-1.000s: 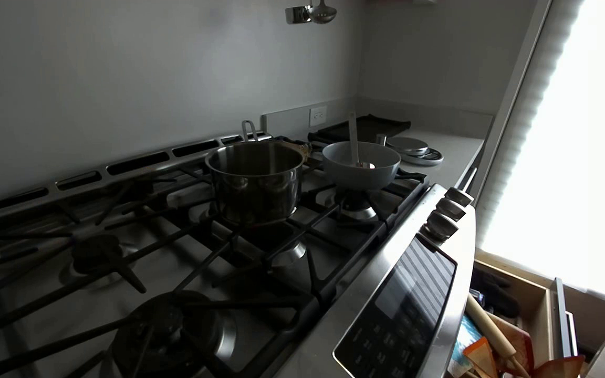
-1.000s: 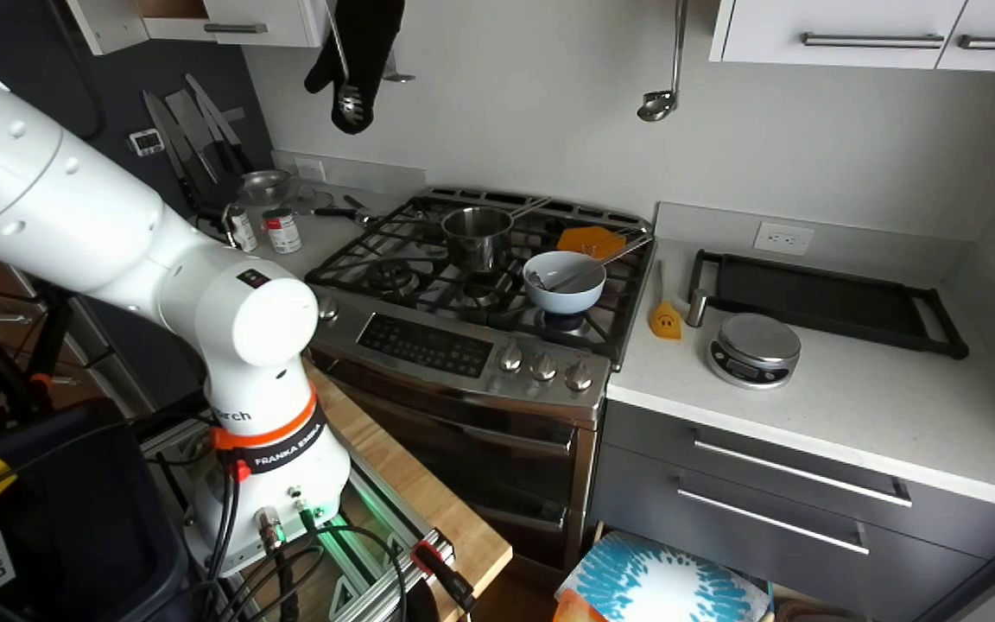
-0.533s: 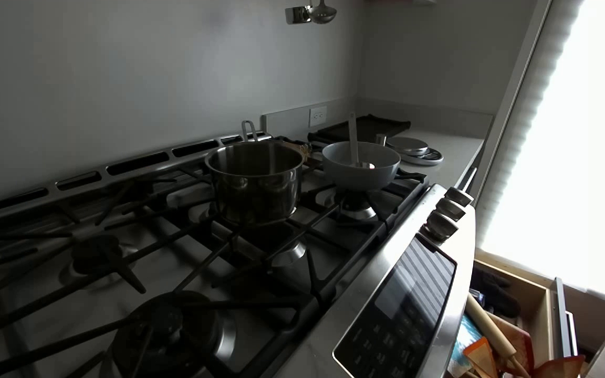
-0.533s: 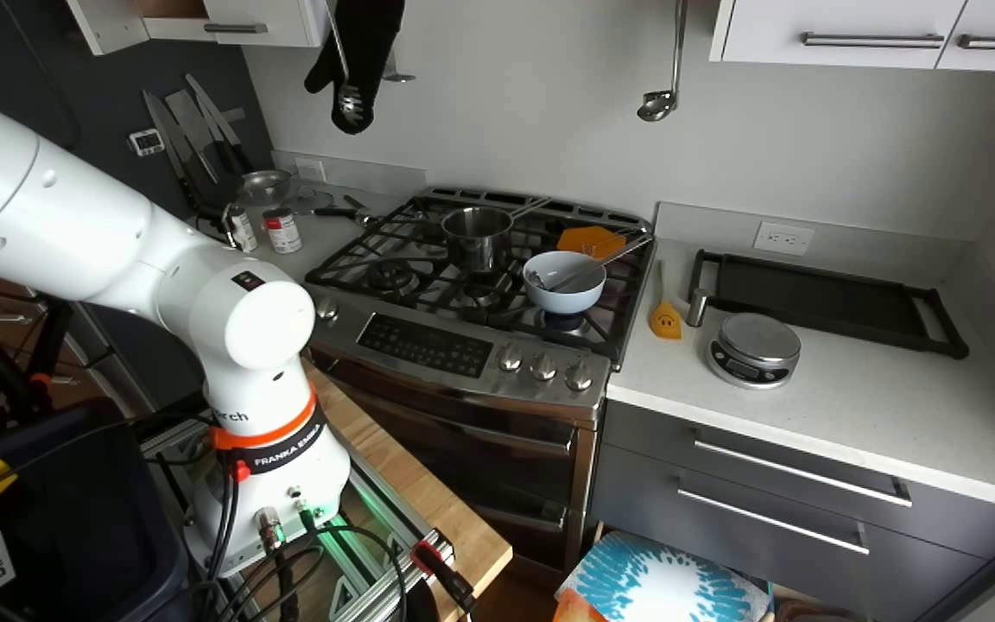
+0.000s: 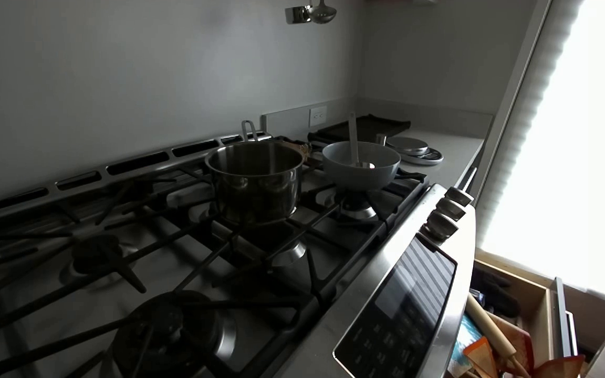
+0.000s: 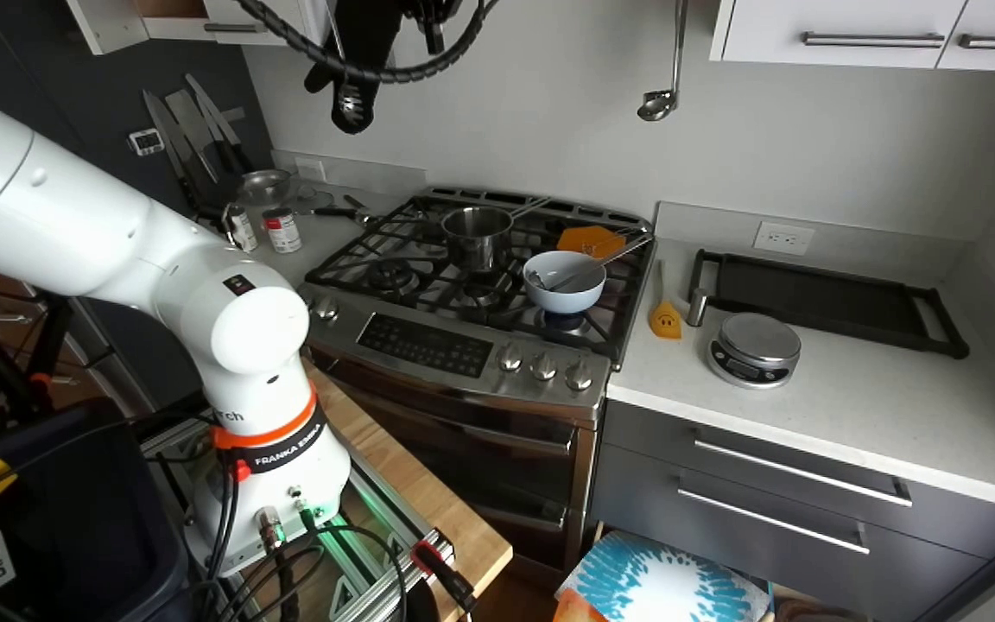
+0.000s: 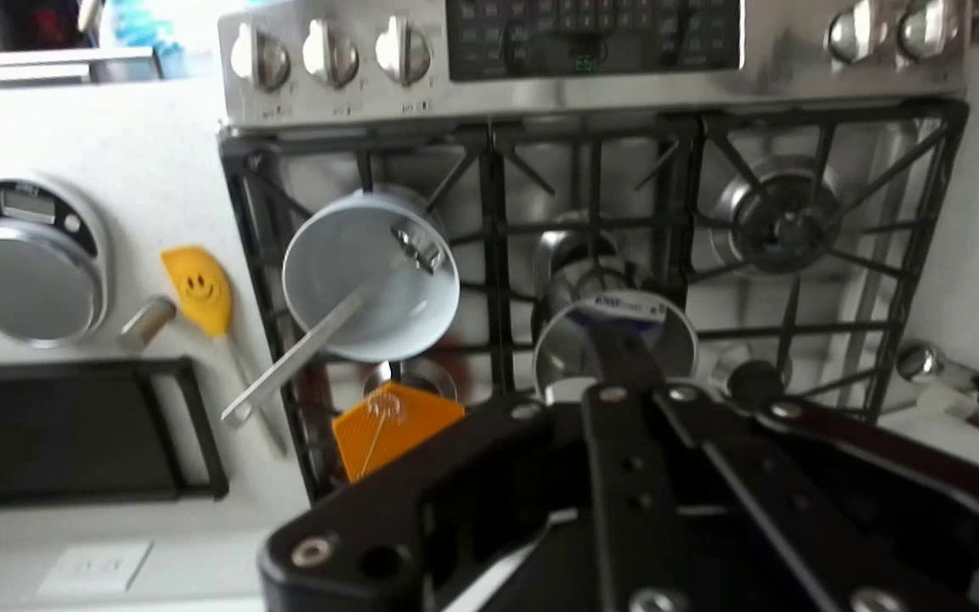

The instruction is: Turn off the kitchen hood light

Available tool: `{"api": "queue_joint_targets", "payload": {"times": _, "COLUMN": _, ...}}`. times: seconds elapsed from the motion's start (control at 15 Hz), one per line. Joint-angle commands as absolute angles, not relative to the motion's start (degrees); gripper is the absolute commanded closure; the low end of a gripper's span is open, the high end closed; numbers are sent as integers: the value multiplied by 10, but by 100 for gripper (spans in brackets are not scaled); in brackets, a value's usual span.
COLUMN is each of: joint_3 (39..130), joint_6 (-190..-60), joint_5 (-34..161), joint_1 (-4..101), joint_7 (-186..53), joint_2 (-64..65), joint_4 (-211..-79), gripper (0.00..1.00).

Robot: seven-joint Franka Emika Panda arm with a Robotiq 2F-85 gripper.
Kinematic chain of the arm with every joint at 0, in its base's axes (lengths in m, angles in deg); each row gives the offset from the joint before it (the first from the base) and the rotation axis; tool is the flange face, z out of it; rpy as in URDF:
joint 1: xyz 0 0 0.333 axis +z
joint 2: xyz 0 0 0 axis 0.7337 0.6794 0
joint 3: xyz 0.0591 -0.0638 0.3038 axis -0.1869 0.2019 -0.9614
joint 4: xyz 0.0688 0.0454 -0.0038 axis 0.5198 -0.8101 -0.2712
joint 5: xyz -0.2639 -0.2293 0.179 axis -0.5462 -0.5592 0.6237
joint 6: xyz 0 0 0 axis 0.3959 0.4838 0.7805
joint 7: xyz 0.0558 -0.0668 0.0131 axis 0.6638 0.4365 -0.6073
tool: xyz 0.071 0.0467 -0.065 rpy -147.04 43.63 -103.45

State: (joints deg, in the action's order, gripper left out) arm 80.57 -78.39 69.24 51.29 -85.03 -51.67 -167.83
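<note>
The kitchen hood and its light are out of view in all views. My gripper points down over the stove in the wrist view. Its black fingers come together over the steel pot, and nothing shows between them. In an exterior view, only a black part of the hand and a looping black cable show at the top edge, in front of the wall and the hanging oven mitt. The white arm rises from its base at the left of the stove.
On the stove stand a steel pot and a pale bowl with a utensil in it. An orange piece lies behind the bowl. A ladle hangs on the wall. White cabinets are at upper right.
In an exterior view, the black cable and part of the hand have come into view at the top. The white arm has swung slightly left. The stove objects have not moved.
</note>
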Motion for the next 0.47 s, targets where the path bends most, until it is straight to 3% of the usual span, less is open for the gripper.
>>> {"api": "queue_joint_targets", "payload": {"times": 0.0, "joint_3": 828, "joint_6": -737, "joint_5": 691, "joint_1": 505, "joint_7": -850, "joint_2": -542, "joint_4": -1776, "gripper": 100}}
{"api": "queue_joint_targets", "payload": {"times": 0.2, "joint_3": 860, "joint_6": -662, "joint_5": 701, "joint_1": 498, "joint_7": -874, "joint_2": -542, "joint_4": -1808, "gripper": 100}}
{"api": "queue_joint_targets", "payload": {"times": 0.4, "joint_3": 856, "joint_6": -673, "joint_5": 695, "joint_1": 498, "joint_7": -871, "joint_2": -523, "joint_4": -1794, "gripper": 99}}
